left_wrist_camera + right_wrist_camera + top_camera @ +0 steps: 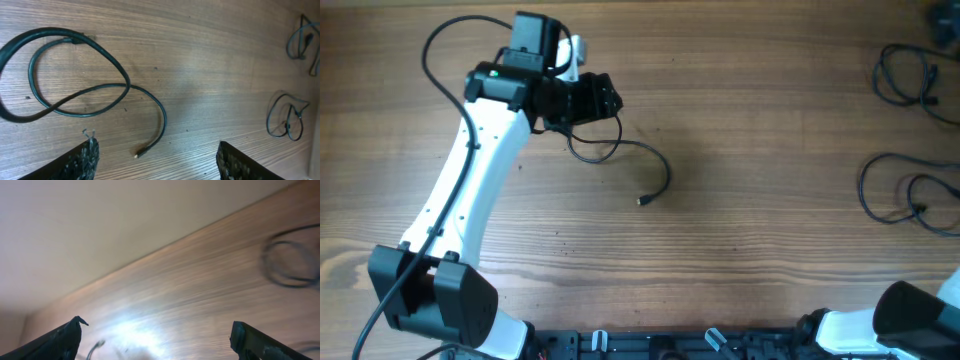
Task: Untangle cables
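Left gripper (156, 152) spread, holding nothing; looped cable (163, 117) lies just ahead of its fingertips. Right gripper (156, 326) spread wide.

Loose cable (163, 117) lies left of centre on table (750, 270); far cable (923, 80) sits behind near cable (918, 207) at right edge.

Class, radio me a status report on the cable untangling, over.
Left gripper, right gripper: jaws open, empty. One cable loose by left gripper; two bundles far right. No obstruction seen.
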Available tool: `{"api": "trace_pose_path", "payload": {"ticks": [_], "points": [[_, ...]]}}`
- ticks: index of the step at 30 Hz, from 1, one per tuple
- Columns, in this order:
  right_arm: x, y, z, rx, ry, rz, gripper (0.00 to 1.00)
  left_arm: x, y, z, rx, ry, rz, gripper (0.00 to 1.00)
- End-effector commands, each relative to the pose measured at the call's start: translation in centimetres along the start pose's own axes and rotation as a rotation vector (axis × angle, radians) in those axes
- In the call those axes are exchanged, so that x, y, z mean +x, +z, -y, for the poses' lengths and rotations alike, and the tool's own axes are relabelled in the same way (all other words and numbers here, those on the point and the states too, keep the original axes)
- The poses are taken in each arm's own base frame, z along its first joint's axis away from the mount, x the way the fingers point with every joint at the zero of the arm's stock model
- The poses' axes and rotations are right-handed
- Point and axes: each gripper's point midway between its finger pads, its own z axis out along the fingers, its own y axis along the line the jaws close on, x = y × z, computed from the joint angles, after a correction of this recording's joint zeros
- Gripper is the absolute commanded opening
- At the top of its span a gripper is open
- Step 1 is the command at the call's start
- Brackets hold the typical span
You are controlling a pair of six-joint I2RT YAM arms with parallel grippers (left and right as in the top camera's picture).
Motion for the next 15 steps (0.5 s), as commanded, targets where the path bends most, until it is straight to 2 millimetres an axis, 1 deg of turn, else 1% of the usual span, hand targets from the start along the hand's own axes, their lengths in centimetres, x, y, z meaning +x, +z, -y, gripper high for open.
{"api": "trace_pose_path", "payload": {"ticks": [1, 2, 4, 5, 6, 8, 10, 12, 13, 15], "points": [[2.4, 3.0, -4.1, -0.064, -0.097, -0.089, 0.98, -0.6, 0.3, -2.2, -0.141, -0.073, 0.051, 0.78], [3.0, 3.6, -5.0, -0.083, -0.110, -0.109, 0.97, -1.2, -0.1, -3.4, -0.181, -0.115, 0.080, 0.77], [4.6, 5.3, -7.2, -0.125, -0.142, -0.164, 0.97, -2.3, -1.4, -4.9, -0.208, -0.175, 0.127, 0.77], [5.7, 6.4, -8.3, -0.147, -0.157, -0.202, 0.97, -3.1, -2.7, -5.9, -0.210, -0.210, 0.163, 0.77], [7.2, 7.9, -9.6, -0.172, -0.178, -0.251, 0.98, -4.1, -4.7, -6.9, -0.199, -0.251, 0.213, 0.78], [9.3, 9.9, -11.3, -0.202, -0.208, -0.315, 0.97, -4.9, -7.5, -7.7, -0.164, -0.287, 0.269, 0.80], [11.5, 11.8, -12.9, -0.230, -0.232, -0.375, 0.97, -5.1, -10.0, -8.9, -0.171, -0.323, 0.320, 0.85], [13.5, 13.5, -14.6, -0.256, -0.245, -0.424, 0.97, -4.7, -11.7, -10.2, -0.188, -0.359, 0.342, 0.89], [15.1, 14.7, -16.0, -0.274, -0.247, -0.457, 0.97, -4.4, -12.4, -11.3, -0.205, -0.391, 0.344, 0.91], [17.2, 16.1, -18.0, -0.294, -0.226, -0.498, 0.97, -3.7, -12.6, -12.6, -0.227, -0.430, 0.322, 0.92]]}}
